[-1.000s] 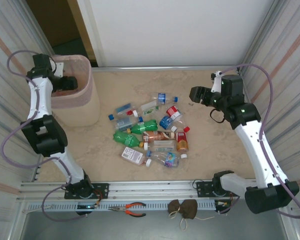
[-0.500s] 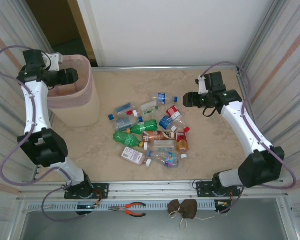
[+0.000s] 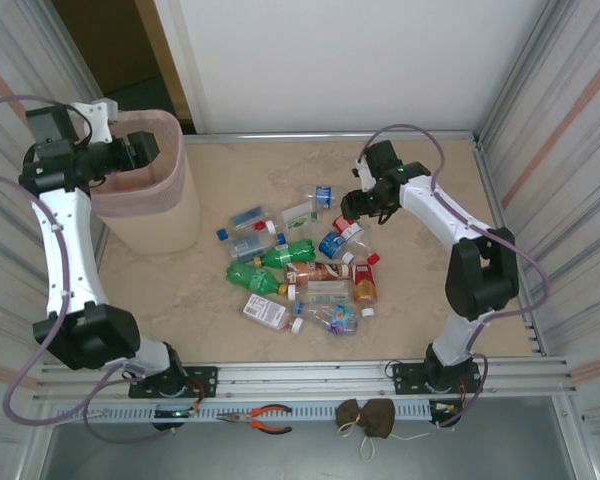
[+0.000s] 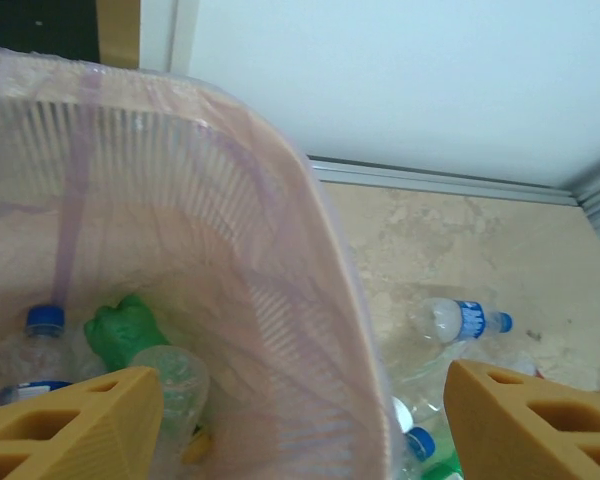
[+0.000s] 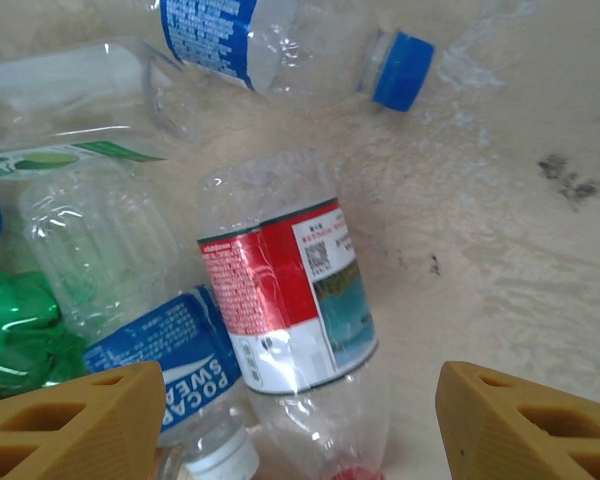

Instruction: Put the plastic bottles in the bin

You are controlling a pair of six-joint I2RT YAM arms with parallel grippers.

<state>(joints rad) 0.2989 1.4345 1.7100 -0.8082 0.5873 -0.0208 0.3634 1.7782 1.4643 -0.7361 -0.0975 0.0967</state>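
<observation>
Several plastic bottles [image 3: 300,265] lie in a heap mid-table. The pale pink bin [image 3: 170,200] stands at the far left; inside it lie a green crushed bottle [image 4: 120,330], a blue-capped bottle [image 4: 42,325] and a clear one [image 4: 175,375]. My left gripper [image 3: 140,152] hovers open at the bin's rim [image 4: 320,230], its orange fingers [image 4: 70,425] straddling the wall, holding nothing. My right gripper [image 3: 355,205] is open just above a red-labelled bottle [image 5: 285,300] at the heap's far right edge. That bottle lies between its fingertips [image 5: 530,425], untouched, beside a blue Pocari bottle [image 5: 170,365].
A clear bottle with a blue cap [image 5: 280,40] and a green bottle [image 5: 10,330] lie close to the right gripper. Striped curtains enclose the table on both sides. Pliers [image 3: 265,418] and a brown pouch [image 3: 365,417] rest on the front rail.
The right arm swung left and down from the table's right side to the heap, over the red-labelled bottle. The left arm's upper part shifted left while its gripper stayed at the bin's rim.
</observation>
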